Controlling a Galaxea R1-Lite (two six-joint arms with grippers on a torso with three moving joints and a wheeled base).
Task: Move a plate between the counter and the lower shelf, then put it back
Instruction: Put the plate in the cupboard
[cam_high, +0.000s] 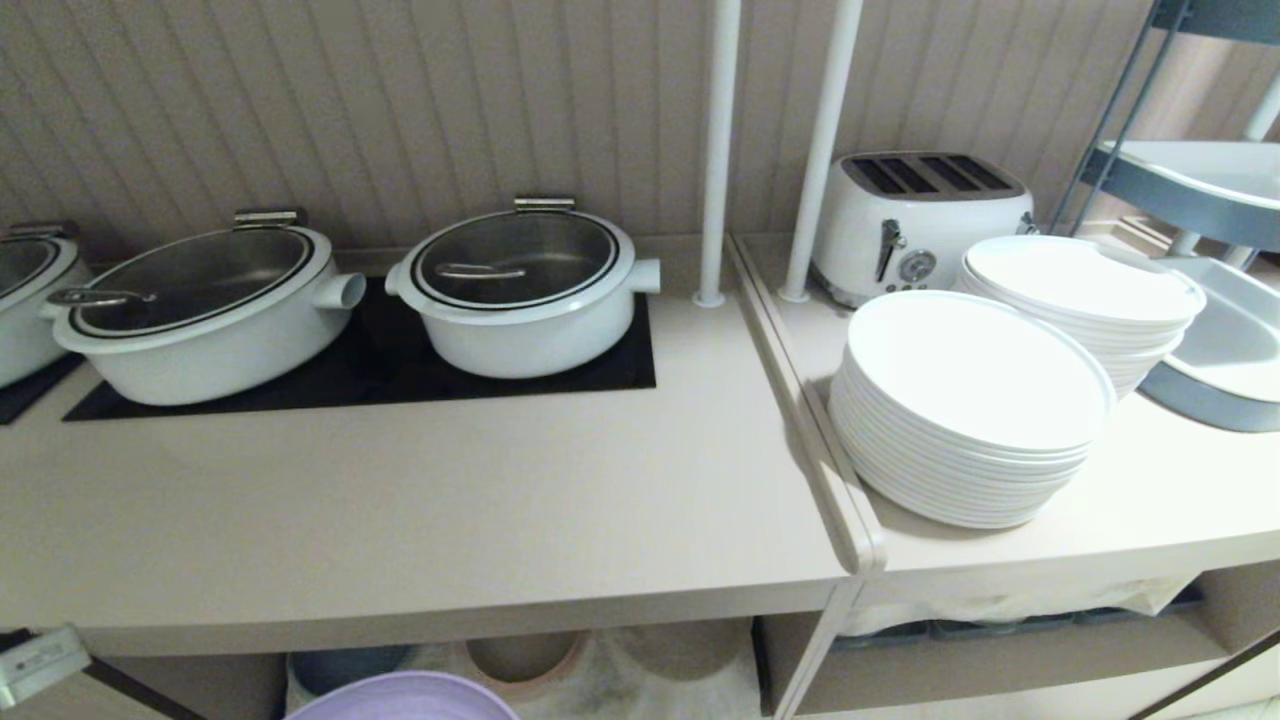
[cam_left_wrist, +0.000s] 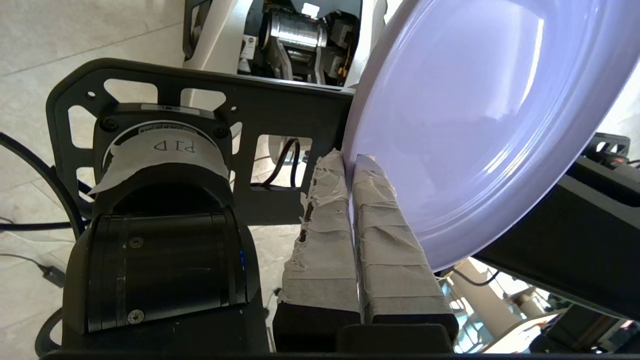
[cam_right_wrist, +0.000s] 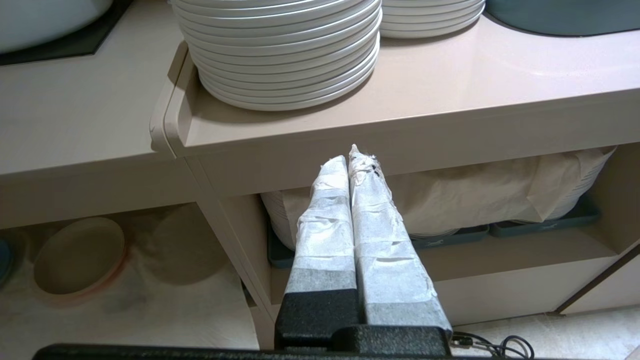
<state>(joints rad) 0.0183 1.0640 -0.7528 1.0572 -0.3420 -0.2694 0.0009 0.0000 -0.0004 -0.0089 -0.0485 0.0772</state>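
The lilac plate (cam_left_wrist: 475, 125) is pinched by its rim in my left gripper (cam_left_wrist: 350, 160), whose taped fingers (cam_left_wrist: 325, 235) are shut on it. In the head view only the plate's top (cam_high: 405, 697) shows at the bottom edge, in front of and below the counter (cam_high: 400, 520) with its black hob panel (cam_high: 600, 372). Behind it the lower shelf (cam_high: 640, 680) lies draped in white cloth. My right gripper (cam_right_wrist: 350, 155) is shut on nothing, parked in front of the neighbouring cabinet, outside the head view.
Two white lidded pots (cam_high: 525, 290) stand on the hob. Two stacks of white plates (cam_high: 970, 400) and a toaster (cam_high: 915, 225) fill the adjoining section. A beige pink-rimmed plate (cam_right_wrist: 80, 255) and a blue plate (cam_high: 345, 668) sit on the lower shelf's cloth.
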